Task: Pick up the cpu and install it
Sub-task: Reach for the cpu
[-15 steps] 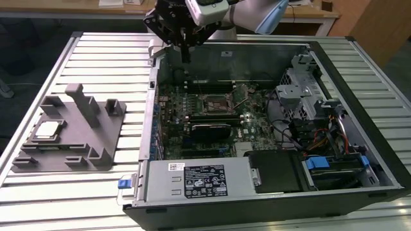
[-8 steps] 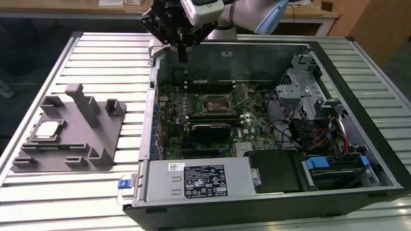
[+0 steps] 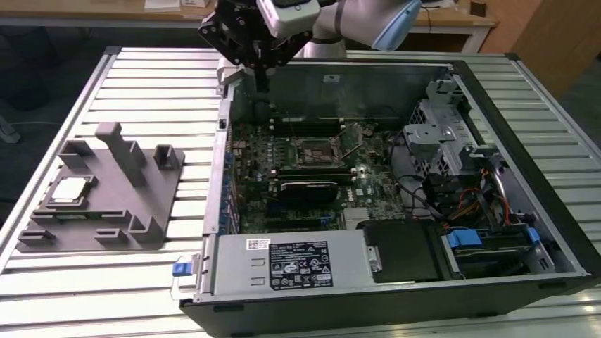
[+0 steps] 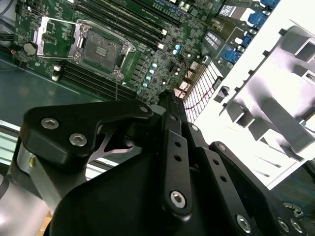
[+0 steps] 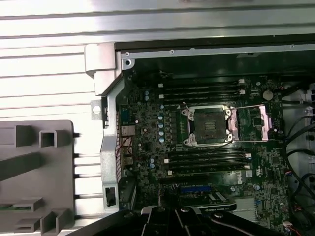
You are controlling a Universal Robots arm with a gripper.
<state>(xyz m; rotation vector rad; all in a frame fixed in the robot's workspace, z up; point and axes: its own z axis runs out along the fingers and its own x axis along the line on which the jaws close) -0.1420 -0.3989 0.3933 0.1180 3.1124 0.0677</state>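
The cpu (image 3: pixel 70 190), a small silver square with a pale rim, lies flat on the grey moulded tray (image 3: pixel 122 208) at the exterior view's left. My gripper (image 3: pixel 260 79) hangs high over the far left corner of the open computer case, well away from the cpu. Its black fingers come together to one narrow tip and hold nothing. The dark socket frame (image 3: pixel 317 151) on the motherboard stands open with its metal lever swung aside. Both wrist views show the socket (image 4: pixel 101 49) (image 5: pixel 206 125), the tray (image 4: pixel 280 108) (image 5: pixel 29 172) and the gripper (image 4: pixel 168 98).
The black computer case (image 3: pixel 526 105) lies open on a slatted metal table (image 3: pixel 141 77). Memory slots (image 5: pixel 202 91) flank the socket. A power supply (image 3: pixel 291 264) fills the near side, and a drive cage and cables (image 3: pixel 451 155) the right. The tray has upright posts (image 3: pixel 117 144).
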